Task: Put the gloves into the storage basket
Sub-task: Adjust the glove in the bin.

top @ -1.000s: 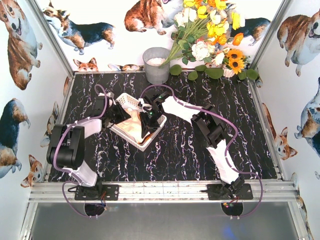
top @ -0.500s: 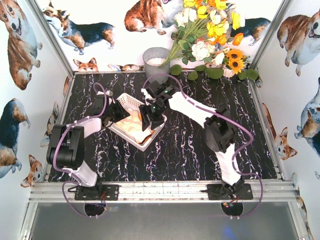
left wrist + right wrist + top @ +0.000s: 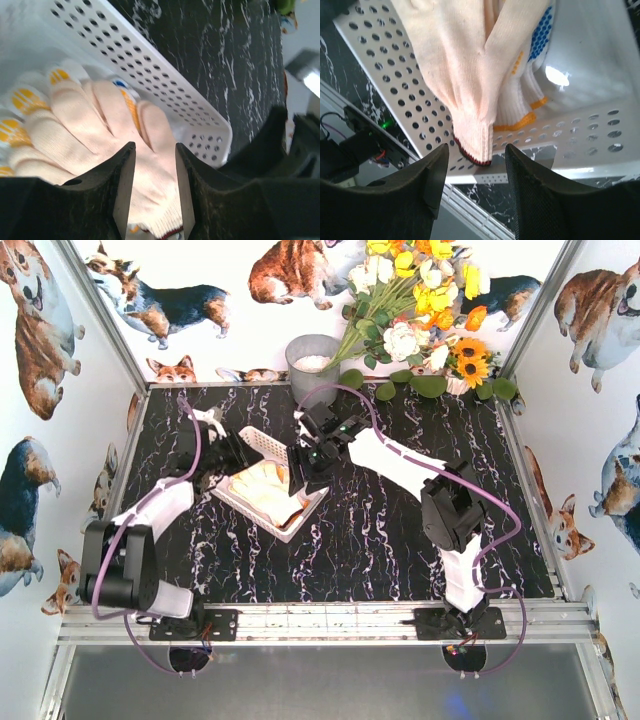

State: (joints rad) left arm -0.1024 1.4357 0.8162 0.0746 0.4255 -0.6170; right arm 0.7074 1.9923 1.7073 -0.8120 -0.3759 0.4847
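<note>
The white perforated storage basket (image 3: 262, 443) sits left of the table's middle with several gloves (image 3: 265, 485) piled in it. A peach-tan glove (image 3: 90, 120) lies on top, and its red-edged cuff (image 3: 475, 145) lies inside against the basket wall (image 3: 385, 85). Under it show a blue-dotted glove (image 3: 540, 35) and a yellow-cuffed one (image 3: 520, 120). My left gripper (image 3: 232, 458) (image 3: 155, 147) hovers at the basket's left end, open, with the peach glove below its jaws. My right gripper (image 3: 300, 472) (image 3: 476, 150) is at the basket's right side, open, with the cuff showing between its jaws.
A grey metal bucket (image 3: 313, 370) stands at the back, with a bunch of flowers (image 3: 420, 310) and green leaves (image 3: 430, 385) to its right. Aluminium rails (image 3: 300, 618) and printed walls close the black marble table on every side.
My right gripper opened, let the peach glove drop into the basket and pulled back to the basket's right edge. My left gripper opened a little and its arm shifted left.
</note>
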